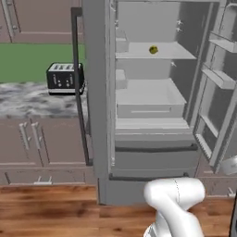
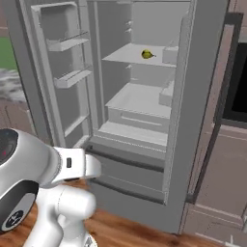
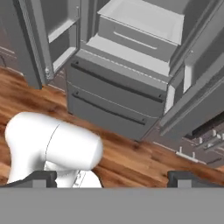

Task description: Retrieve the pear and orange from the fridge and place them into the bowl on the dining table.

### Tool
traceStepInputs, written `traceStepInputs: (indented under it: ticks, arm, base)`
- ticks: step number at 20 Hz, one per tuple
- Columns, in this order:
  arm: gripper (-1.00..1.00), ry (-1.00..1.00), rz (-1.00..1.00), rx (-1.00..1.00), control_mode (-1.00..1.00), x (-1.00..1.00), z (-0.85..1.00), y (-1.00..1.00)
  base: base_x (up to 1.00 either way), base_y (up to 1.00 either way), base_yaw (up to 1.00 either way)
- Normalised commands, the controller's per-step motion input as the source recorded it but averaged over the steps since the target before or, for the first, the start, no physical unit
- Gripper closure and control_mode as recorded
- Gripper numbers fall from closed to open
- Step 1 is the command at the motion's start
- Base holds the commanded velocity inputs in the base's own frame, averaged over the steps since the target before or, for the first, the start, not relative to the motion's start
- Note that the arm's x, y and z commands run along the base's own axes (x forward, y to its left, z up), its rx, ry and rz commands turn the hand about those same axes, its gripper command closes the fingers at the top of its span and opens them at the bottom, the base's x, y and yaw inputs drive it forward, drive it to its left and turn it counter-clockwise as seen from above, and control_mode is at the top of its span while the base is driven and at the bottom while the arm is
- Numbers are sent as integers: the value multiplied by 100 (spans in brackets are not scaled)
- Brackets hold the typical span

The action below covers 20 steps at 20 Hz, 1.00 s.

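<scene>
1. The fingers are seen spread wide apart with nothing between them, hung low over the wooden floor before the fridge.
2. Both fridge doors are swung open; the pear is left lying on an upper shelf, well above the fingers.
3. The orange cannot be made out.
4. The retrieval step is judged barely begun: the hand must be raised and reached in to the pear.

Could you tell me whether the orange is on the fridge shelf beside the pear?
No, the pear sits alone on the shelf of the open fridge.
</scene>
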Motion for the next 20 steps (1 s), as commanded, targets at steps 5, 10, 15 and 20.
traceStepInputs:
  ticks: [5,10,15,20]
  arm:
    - [-100,0,0,0,100,0,0,0]
    - [-100,0,0,0,100,0,0,0]
    - [-100,0,0,0,100,0,0,0]
    - [-100,0,0,0,100,0,0,0]
  base:
    - [88,27,-13]
    - [73,-4,-21]
    - [90,11,-22]
    - [100,31,-16]
